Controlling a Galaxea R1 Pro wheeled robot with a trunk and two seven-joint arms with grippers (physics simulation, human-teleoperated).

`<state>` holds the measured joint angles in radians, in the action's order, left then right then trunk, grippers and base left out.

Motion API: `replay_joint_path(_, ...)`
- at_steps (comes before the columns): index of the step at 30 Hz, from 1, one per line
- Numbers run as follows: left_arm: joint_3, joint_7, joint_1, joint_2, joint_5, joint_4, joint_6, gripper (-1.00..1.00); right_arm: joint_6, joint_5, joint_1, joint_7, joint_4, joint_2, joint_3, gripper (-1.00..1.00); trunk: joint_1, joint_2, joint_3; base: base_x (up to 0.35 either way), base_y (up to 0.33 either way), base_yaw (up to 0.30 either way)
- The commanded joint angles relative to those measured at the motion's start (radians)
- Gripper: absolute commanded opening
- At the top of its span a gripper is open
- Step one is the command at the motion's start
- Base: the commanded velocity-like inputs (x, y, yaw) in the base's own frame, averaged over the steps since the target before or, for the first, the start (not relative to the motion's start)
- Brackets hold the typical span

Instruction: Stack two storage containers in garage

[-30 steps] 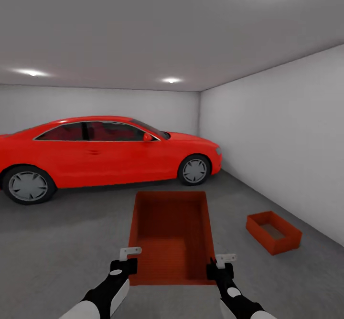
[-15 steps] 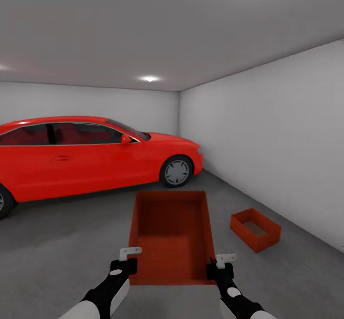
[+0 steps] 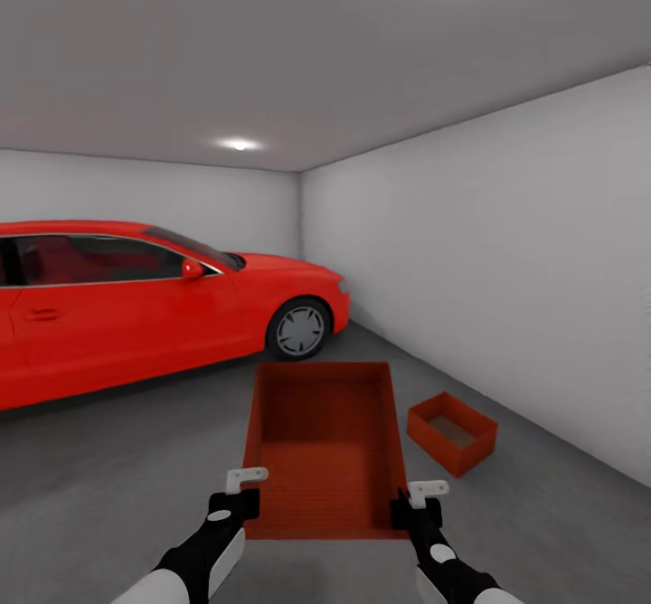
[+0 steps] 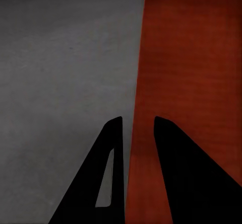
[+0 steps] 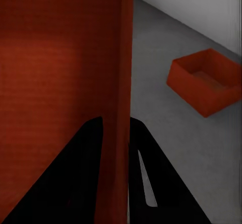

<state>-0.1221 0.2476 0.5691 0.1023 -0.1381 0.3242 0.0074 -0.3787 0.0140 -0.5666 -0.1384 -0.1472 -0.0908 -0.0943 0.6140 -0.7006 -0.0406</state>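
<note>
You've got both grippers, left (image 3: 247, 488) & right (image 3: 416, 497), clamped on the carried bin's (image 3: 321, 446) side walls. Other bin (image 3: 451, 432) sits on garage floor (image 3: 108, 486), front-right near the wall. Thin-rim pinch, so a tilt or bump w/ it could slip the grip.

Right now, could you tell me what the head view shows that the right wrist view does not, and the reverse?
The head view alone has the red car, the ceiling and the left gripper. The right wrist view alone shows, close up, the right gripper's fingers straddling the held container's side wall. Both share that container, the second container on the concrete floor, and the white wall.
</note>
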Motion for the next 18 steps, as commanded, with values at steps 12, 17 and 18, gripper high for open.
replay_joint_path(12, 0.007, 0.01, 0.0, -0.012, -0.02, -0.001, 0.002, -1.0, -0.002, 0.012, -0.001, -0.007, -0.004, 0.006, 0.038, -1.0, 0.001, 0.0, 0.0, 0.321, 0.132, -0.283)
replay_joint_path(17, 0.007, 0.01, 0.0, -0.012, -0.02, -0.001, 0.002, -1.0, -0.001, 0.013, -0.001, -0.007, -0.004, 0.006, 0.038, -1.0, 0.001, 0.0, 0.0, 0.321, 0.143, -0.283)
replay_joint_path(18, 0.007, 0.01, 0.0, -0.012, -0.02, -0.001, 0.002, -1.0, -0.002, 0.013, -0.001, -0.007, -0.004, 0.006, 0.038, -1.0, 0.001, 0.0, 0.0, 0.321, 0.143, -0.283)
